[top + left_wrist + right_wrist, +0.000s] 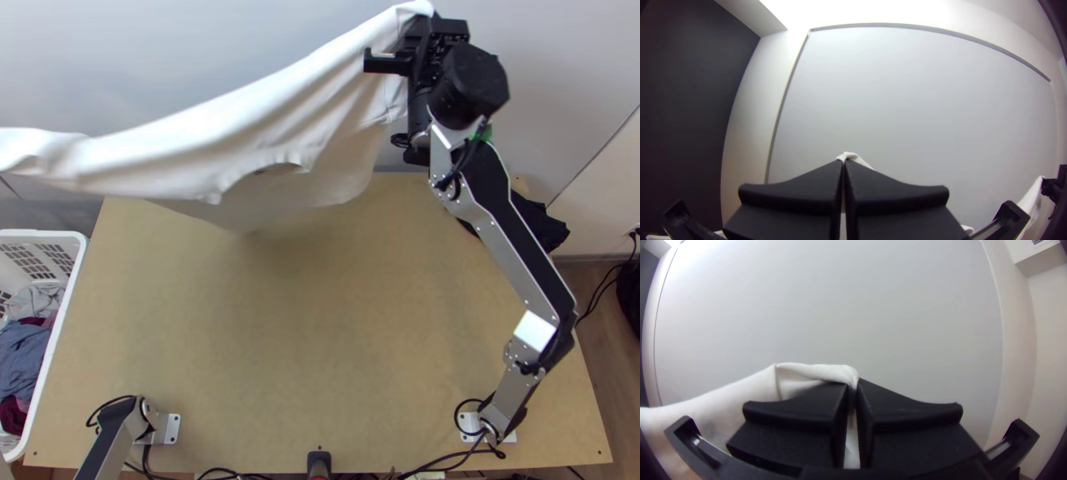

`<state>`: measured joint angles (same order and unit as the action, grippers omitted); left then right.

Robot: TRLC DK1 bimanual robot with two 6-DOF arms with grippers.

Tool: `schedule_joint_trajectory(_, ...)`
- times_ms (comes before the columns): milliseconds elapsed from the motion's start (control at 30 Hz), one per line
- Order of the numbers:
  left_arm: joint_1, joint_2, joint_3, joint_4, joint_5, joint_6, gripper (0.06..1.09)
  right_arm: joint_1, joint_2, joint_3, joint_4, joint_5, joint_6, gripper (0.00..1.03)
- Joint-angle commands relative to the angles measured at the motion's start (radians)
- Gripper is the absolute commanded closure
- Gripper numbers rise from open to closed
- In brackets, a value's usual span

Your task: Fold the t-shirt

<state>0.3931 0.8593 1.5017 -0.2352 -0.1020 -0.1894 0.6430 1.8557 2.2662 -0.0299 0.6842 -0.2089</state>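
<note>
Aloft at one o'clock in the top view, the right claw (853, 386) clamps one end of a white T-shirt (240, 148), its fingers closed on the bunched cloth. The left claw (843, 162) pinches the opposite end, which runs out toward ten o'clock. Between them the shirt hangs unfolded over the far side of the bench (336, 320), a curved opening sagging mid-span. The wide two-ended hold presumably lets weight and tension pull out creases before the garment is laid flat, the first fold yet to come. Slack could bunch it on landing. At nine o'clock, a white basket (40, 234) holds other clothes (28, 352), probably parked aside for folding room.
</note>
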Motion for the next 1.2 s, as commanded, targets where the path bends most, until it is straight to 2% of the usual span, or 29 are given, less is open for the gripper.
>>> schedule_joint_trajectory(0, 0.099, 0.080, 0.061, 0.171, -0.145, 0.021, 1.05, 0.072, -0.075, -0.062, 0.045, 0.041, -0.089, 1.00)
schedule_joint_trajectory(100, 0.101, 0.106, 0.104, 0.200, -0.189, 0.021, 1.05, 0.124, -0.124, -0.108, -0.002, 0.043, -0.093, 1.00)
schedule_joint_trajectory(200, 0.101, 0.119, 0.118, 0.241, -0.209, 0.022, 1.05, 0.201, -0.158, -0.132, -0.173, 0.040, -0.069, 1.00)
schedule_joint_trajectory(333, 0.084, 0.158, 0.153, 0.290, -0.214, 0.021, 1.05, 0.273, -0.184, -0.132, -0.469, 0.025, 0.077, 1.00)
schedule_joint_trajectory(433, 0.012, 0.219, 0.213, 0.297, -0.275, 0.025, 1.05, 0.300, -0.201, -0.137, -0.639, -0.040, 0.230, 1.00)
schedule_joint_trajectory(600, -0.048, 0.330, 0.318, 0.300, -0.355, 0.027, 1.05, 0.323, -0.219, -0.137, -0.869, -0.252, 0.411, 1.00)
schedule_joint_trajectory(733, -0.106, 0.399, 0.393, 0.303, -0.387, 0.027, 1.05, 0.345, -0.230, -0.125, -0.969, -0.448, 0.516, 1.00)
schedule_joint_trajectory(900, -0.209, 0.481, 0.445, 0.329, -0.412, 0.039, 1.05, 0.405, -0.210, -0.085, -1.032, -0.638, 0.579, 1.00)
schedule_joint_trajectory(1000, -0.292, 0.534, 0.451, 0.390, -0.441, 0.090, 1.05, 0.425, -0.182, -0.023, -1.050, -0.707, 0.603, 1.00)
schedule_joint_trajectory(1167, -0.395, 0.632, 0.463, 0.439, -0.452, 0.107, 1.05, 0.432, -0.158, 0.036, -1.058, -0.828, 0.658, 1.00)
